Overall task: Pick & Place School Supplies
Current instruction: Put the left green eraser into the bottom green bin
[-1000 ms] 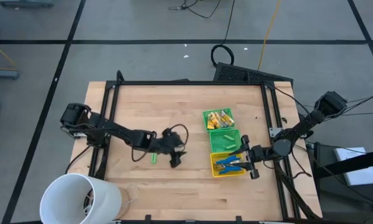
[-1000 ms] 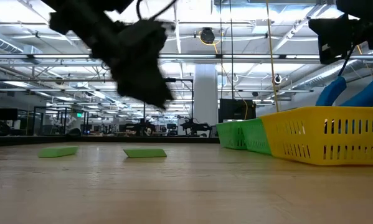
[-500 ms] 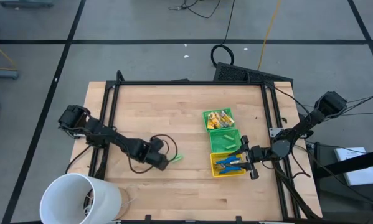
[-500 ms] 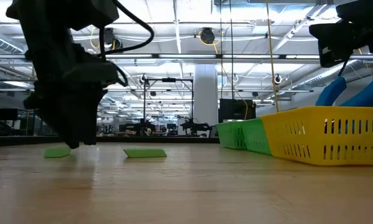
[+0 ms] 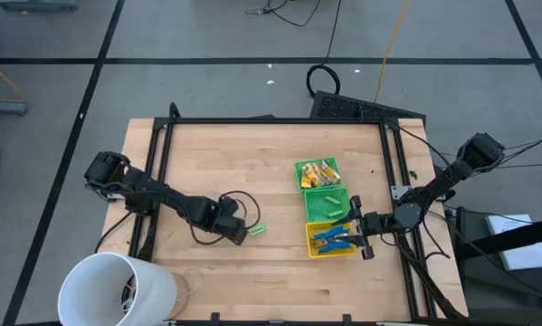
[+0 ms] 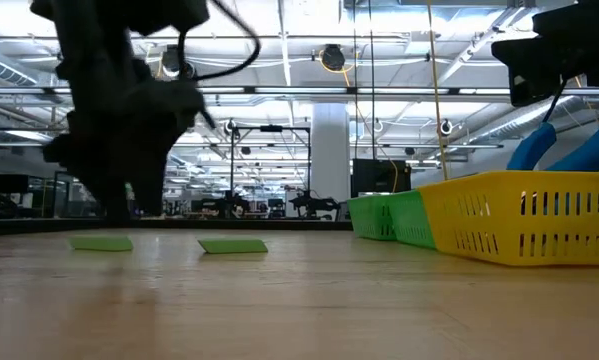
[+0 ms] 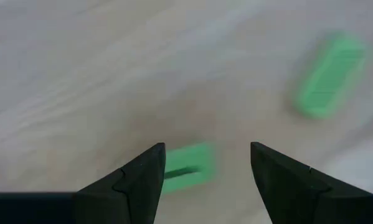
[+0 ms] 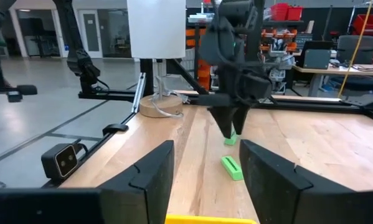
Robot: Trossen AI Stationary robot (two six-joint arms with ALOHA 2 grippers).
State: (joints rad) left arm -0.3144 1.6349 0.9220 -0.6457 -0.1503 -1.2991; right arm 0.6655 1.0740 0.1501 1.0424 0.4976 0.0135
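1. High view: left gripper sits low over the table, front-left of centre, with a green piece just beside its tip. Finger gap not readable from up here. Right gripper hovers over the yellow bin, blue-handled tools under it; the two green bins behind hold yellow-tan blocks and green bits. White cup stands at the front-left corner. A second ago the left gripper was further right, near the middle; half a second ago it had come back roughly to this spot.

2. Low view: left gripper is a smeared dark mass just above the nearer green piece; a second green piece lies flat to its right. Contact not clear. Since half a second ago the gripper has lifted slightly. The right arm is cut off at the top corner.

3. Left wrist view: fingers stand partly apart with nothing clamped. One green piece lies on the wood between them, beside one finger; the other green piece lies well off. Picture is motion-blurred.

4. Right wrist view: fingers spread part way, nothing between them, yellow bin rim at the edge below. Across the table, the left gripper points down at a green piece, with another nearer.
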